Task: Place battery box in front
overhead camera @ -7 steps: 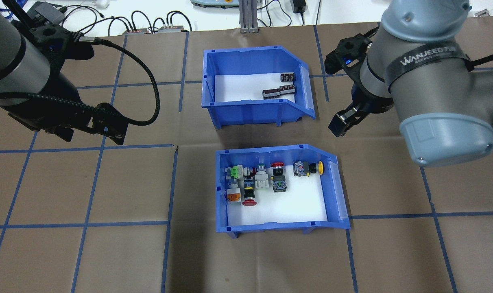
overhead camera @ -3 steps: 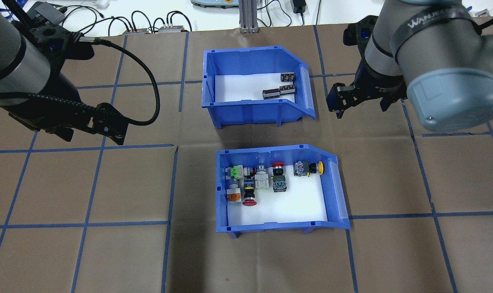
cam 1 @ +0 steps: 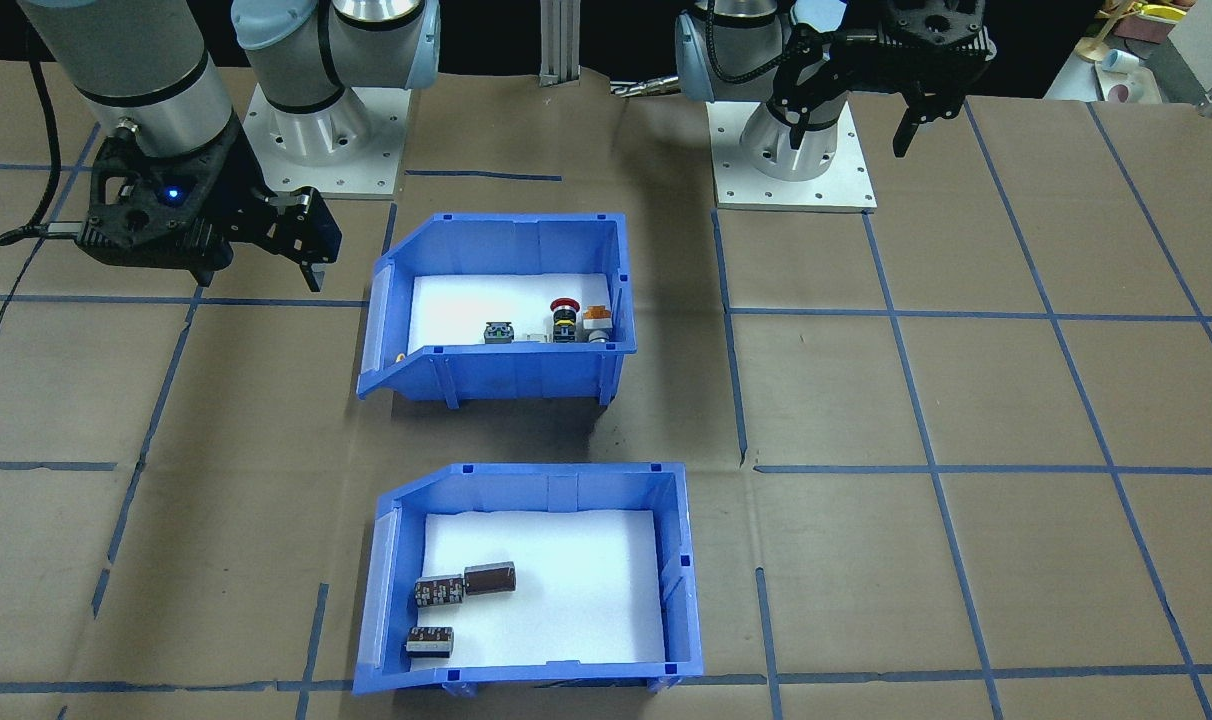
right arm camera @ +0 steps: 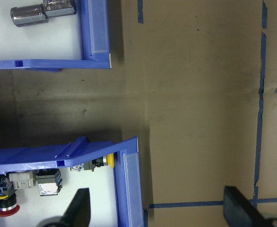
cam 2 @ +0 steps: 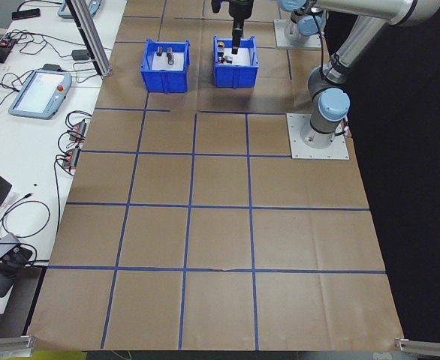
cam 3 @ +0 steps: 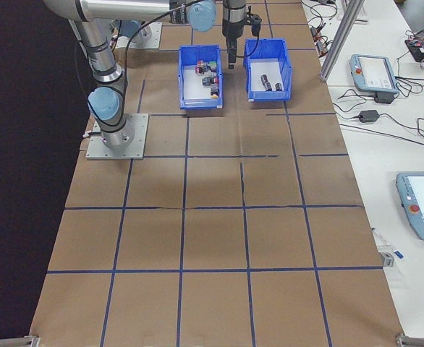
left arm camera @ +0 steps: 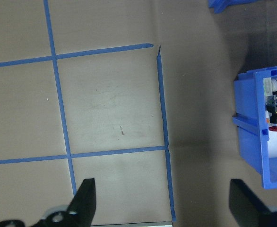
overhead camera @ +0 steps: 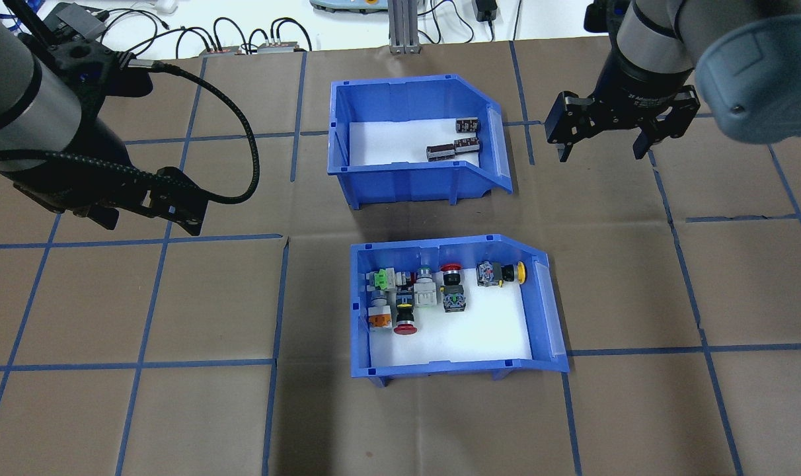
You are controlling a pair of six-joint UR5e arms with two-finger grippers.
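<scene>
On the brown paper-covered table with its blue tape grid, two blue bins sit apart, one behind the other. The battery box is the far one in the overhead view, resting flat, sloped lip toward the robot's right; three dark cylindrical cells lie on its white liner near the lip end. The push-button bin sits nearer the robot, a strip of bare paper between the two; it holds switches and a red mushroom button.

Right gripper hangs above the table to the right of the battery box's lip, apart from it, fingers spread wide, nothing between them. Its wrist view shows both bins' lip ends below.

Left gripper hovers well off to the left of both bins, fingers wide apart and empty, as the wrist view shows; a black cable loops from its wrist.

Beyond the table's far edge: an aluminium post, cables and small adapters on a white bench.
</scene>
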